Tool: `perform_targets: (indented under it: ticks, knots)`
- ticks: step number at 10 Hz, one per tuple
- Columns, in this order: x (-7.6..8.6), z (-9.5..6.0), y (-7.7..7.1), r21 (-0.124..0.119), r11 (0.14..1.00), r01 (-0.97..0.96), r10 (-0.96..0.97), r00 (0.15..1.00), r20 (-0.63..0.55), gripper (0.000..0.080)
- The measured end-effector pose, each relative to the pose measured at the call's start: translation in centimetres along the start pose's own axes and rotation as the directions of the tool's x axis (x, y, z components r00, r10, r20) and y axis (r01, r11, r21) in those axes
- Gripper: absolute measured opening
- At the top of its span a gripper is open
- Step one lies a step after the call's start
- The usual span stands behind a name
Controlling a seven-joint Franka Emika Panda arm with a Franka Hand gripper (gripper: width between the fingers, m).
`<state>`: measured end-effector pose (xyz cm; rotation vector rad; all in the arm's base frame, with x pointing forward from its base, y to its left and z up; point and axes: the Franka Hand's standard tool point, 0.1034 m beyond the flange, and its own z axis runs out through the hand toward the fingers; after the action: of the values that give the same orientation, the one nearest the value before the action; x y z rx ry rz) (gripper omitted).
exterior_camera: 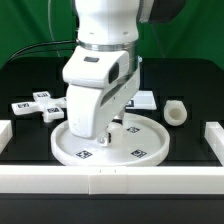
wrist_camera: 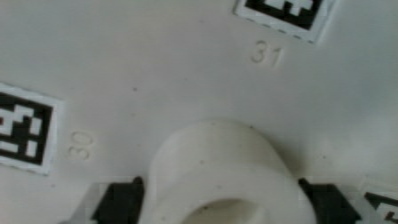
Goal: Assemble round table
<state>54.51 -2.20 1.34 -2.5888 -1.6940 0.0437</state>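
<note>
Assembly looks barely begun: fingers are clamped on the raised middle of the round disc, which lies flat on the bench; leg and cross-shaped foot lie loose on either side, both unattached

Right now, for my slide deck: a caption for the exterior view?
Arm down on the round disc, jaws shut on it; cross-shaped foot at the exterior view's left, cylinder leg at its right.

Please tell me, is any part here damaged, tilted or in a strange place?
Nothing stands out. The round disc lies flat, the end effector closed on its raised centre; the cross-shaped foot and cylinder leg lie loose beside it, with no visible damage.
</note>
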Motion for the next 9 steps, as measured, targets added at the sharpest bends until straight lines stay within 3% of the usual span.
perform_targets:
  ticks: [3, 9]
  knots:
    - [3.2, 0.0, -0.3, -0.008, 0.999, 0.048, -0.048, 0.999, -0.013, 0.0409]
    - [5.8, 0.0, -0.4, -0.015, 0.998, 0.067, -0.068, 0.997, -0.027, 0.0409]
